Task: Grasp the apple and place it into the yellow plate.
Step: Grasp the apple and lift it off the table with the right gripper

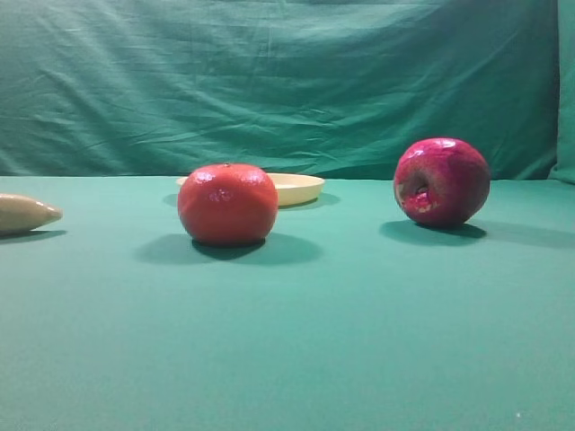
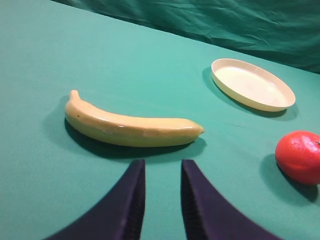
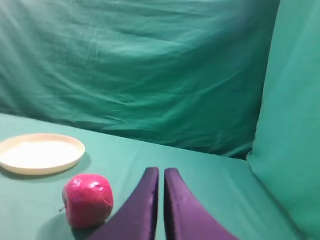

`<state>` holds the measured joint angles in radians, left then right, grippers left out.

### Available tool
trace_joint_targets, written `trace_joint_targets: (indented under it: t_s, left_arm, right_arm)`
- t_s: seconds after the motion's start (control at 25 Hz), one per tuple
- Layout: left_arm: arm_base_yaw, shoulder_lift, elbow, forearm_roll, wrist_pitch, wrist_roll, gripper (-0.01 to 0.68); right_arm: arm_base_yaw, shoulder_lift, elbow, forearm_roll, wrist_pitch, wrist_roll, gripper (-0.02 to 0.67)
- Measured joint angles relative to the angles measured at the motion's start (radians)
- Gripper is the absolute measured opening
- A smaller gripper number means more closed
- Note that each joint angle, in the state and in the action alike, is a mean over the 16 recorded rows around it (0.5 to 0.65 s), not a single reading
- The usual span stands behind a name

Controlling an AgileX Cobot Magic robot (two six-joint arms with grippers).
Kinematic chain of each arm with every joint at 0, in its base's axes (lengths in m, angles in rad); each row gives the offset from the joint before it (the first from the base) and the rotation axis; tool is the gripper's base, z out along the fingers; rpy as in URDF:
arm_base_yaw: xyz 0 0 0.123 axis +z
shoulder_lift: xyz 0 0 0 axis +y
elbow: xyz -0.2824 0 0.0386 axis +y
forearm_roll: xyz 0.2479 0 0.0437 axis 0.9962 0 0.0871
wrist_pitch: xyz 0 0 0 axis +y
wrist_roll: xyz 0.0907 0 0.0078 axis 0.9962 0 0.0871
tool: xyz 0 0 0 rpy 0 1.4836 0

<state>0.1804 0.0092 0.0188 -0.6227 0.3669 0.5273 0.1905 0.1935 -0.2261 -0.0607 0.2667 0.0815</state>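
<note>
- The apple is seen resting on the green tabletop, to the right of the orange-red fruit and well apart from the yellow plate.
- The plate is set behind the orange-red fruit.
- The left fingers are parted slightly, nothing between them, near a banana.
- The right fingers are pressed nearly together, empty, short of the apple.

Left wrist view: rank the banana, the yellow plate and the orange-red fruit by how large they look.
1. banana, longest in frame, though nearest the camera.
2. yellow plate, less wide in view but farther off, so true order with the banana is unsure.
3. orange-red fruit, smallest, and cut by the right edge.
</note>
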Motion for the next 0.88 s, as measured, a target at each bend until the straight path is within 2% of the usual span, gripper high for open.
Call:
trace_joint_targets:
  t_s: [0.44,0.64,0.88]
  left_arm:
    - [0.0,0.0,0.0,0.0,0.0,0.0,0.157]
    - [0.0,0.0,0.0,0.0,0.0,0.0,0.157]
    - [0.0,0.0,0.0,0.0,0.0,0.0,0.157]
  right_arm:
    - [0.0,0.565,-0.473,0.011,0.45,-0.057,0.0]
    - [0.014,0.783,-0.61,0.046,0.52,-0.117,0.0]
    - [0.089,0.998,-0.732,0.066,0.524,-0.175,0.0]
